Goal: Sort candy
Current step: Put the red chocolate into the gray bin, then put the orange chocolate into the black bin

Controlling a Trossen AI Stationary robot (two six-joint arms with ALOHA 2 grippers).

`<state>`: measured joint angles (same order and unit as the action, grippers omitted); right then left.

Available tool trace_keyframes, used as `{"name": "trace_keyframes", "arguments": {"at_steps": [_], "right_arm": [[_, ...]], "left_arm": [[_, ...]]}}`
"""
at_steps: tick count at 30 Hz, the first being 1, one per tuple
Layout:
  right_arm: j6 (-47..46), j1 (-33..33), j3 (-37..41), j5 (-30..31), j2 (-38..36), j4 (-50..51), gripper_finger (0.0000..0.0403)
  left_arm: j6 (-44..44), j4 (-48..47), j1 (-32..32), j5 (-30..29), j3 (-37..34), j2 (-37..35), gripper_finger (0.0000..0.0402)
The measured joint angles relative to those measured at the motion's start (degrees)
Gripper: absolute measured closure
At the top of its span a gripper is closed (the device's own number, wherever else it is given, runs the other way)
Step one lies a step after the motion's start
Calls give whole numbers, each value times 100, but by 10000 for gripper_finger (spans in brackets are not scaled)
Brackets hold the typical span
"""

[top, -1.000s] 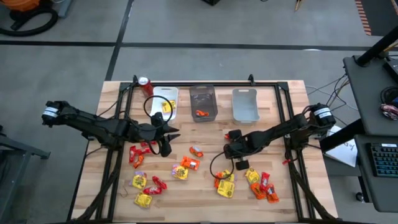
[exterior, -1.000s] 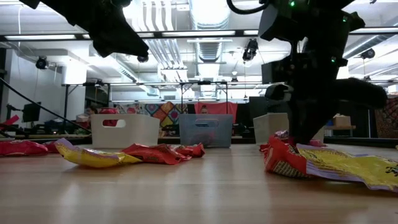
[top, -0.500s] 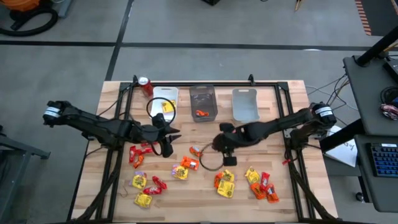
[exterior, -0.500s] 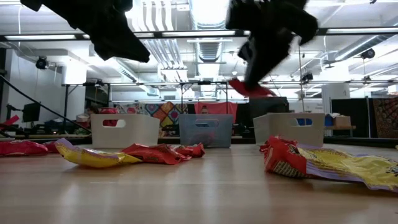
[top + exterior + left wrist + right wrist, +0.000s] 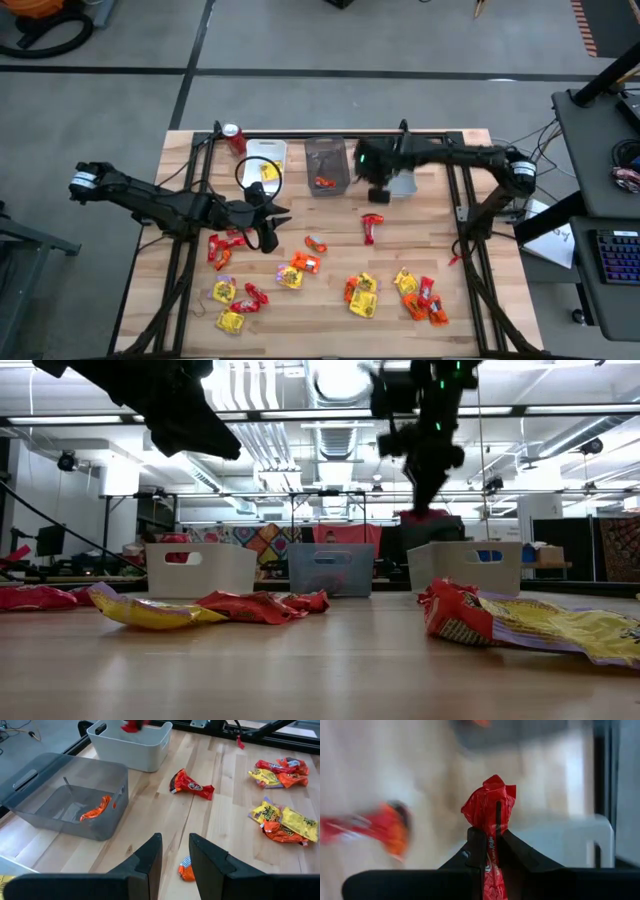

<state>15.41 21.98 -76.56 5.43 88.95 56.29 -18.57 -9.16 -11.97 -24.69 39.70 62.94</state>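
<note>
The right pincer (image 5: 490,851) is clamping 1 red candy (image 5: 489,815) above the white bin (image 5: 396,170). The left pincer (image 5: 174,851) is hovering slightly apart over the surface (image 5: 470,290), where other candies (image 5: 360,295) are lying scattered.

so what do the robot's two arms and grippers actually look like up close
Both arms are dark, nearly black, jointed links with a white-banded joint near each base. The left gripper has two flat, matte dark fingers with angular stepped sides. A black cable loops by the left arm's wrist. The right gripper has the same dark wedge fingers, and a green light glows on the right arm.
</note>
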Motion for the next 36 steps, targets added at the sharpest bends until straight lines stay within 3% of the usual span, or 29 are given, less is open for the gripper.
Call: {"name": "trace_keyframes", "arguments": {"at_steps": [6, 12, 20, 31, 36], "right_arm": [[441, 1533, 255, -622, 28, -49, 369], [812, 2304, 692, -741, 96, -679, 369], [1018, 2417, 926, -749, 96, -861, 362], [820, 2417, 961, -743, 86, -926, 254], [497, 2371, 868, -740, -110, -831, 244]], "left_arm": [[0, -3, 0, 2, 0, -2, 320], [-2, -5, 0, 0, 0, -2, 320], [-20, -7, 0, 0, 0, -2, 320], [-21, -7, 0, 2, 0, -2, 320], [-148, -48, 0, 15, 0, -2, 320]]}}
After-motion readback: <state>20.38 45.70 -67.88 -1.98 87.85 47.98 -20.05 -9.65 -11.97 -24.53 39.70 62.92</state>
